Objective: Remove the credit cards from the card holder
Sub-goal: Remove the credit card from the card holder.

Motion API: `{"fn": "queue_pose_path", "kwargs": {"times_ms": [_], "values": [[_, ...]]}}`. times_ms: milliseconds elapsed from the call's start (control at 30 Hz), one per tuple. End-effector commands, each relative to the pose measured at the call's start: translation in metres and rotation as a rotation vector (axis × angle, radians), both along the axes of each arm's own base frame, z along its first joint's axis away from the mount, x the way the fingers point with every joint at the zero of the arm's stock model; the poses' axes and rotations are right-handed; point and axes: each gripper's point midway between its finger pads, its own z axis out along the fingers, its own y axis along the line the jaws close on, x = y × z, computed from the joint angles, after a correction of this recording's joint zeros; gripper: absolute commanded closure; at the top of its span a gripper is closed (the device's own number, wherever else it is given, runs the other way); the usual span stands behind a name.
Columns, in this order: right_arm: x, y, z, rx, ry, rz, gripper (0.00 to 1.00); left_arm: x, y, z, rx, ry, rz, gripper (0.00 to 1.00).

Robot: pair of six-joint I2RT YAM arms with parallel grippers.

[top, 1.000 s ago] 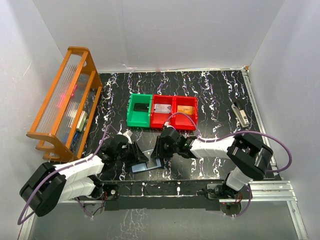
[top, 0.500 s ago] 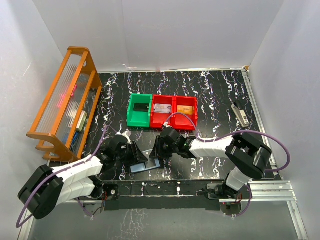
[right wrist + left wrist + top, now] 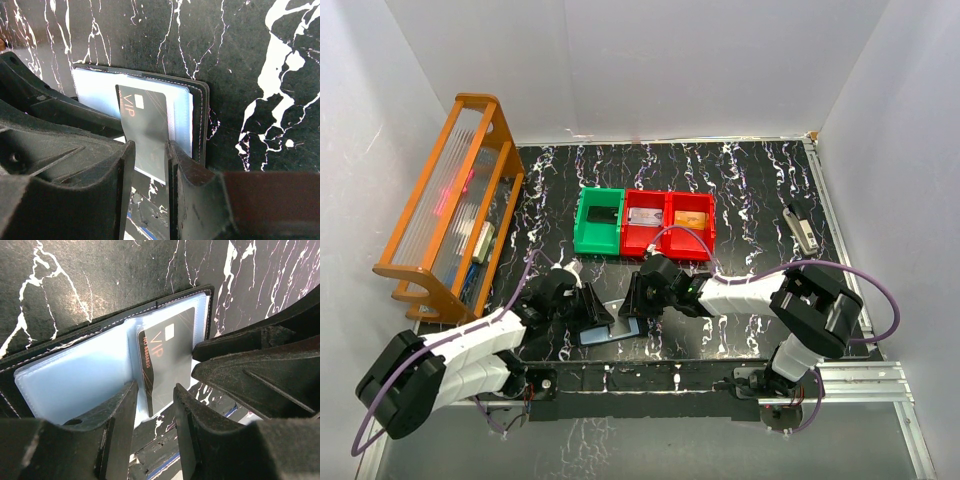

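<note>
At the card holder (image 3: 610,332), right arm (image 3: 740,292) low.

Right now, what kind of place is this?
Probably a robot test booth: white walls box in a black marbled table, a left arm and right arm are mounted at its near edge, and a green bin and red bins sit in a row.

Near centre crowded; far and right side open.

Left gripper (image 3: 592,310) and right gripper (image 3: 642,300) meet over the open card holder (image 3: 613,332) at the near edge, their fingers flanking the black card (image 3: 167,360) on both sides, with no lane between them. Just beyond, the green bin (image 3: 599,222) and the red bins (image 3: 668,225) wall off the middle. A wooden rack (image 3: 450,200) blocks the left. The table (image 3: 750,190) lies bare far of the bins and to the right, save a small grey object (image 3: 802,230) far right.
</note>
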Motion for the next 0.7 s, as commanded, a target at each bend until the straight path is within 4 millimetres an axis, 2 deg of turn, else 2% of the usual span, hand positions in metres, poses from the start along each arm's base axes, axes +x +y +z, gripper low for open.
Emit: {"fn": "queue_pose_path", "kwargs": {"times_ms": [0,133,333,400,500,567,667], "values": [[-0.010,-0.019,-0.028,-0.099,0.037,0.000,0.71,-0.003,0.004,-0.005,0.029,0.015,-0.004,0.66],[-0.011,-0.018,-0.028,-0.094,0.037,0.004,0.71,0.000,-0.004,0.001,-0.019,-0.006,-0.008,0.70],[-0.015,-0.017,-0.031,-0.078,0.053,0.015,0.71,-0.001,-0.017,0.001,-0.087,0.020,-0.033,0.87],[-0.017,-0.016,-0.032,-0.066,0.061,0.019,0.71,-0.002,-0.020,0.003,-0.115,0.017,-0.033,0.89],[-0.020,-0.014,-0.032,-0.040,0.070,0.023,0.71,-0.001,-0.022,0.006,-0.127,0.009,-0.039,0.93],[-0.022,-0.015,-0.033,-0.036,0.079,0.022,0.71,-0.002,-0.021,0.006,-0.115,0.008,-0.052,1.00],[-0.021,-0.016,-0.032,-0.044,0.075,0.015,0.71,-0.001,-0.018,0.004,-0.079,0.007,-0.056,1.00]]}}
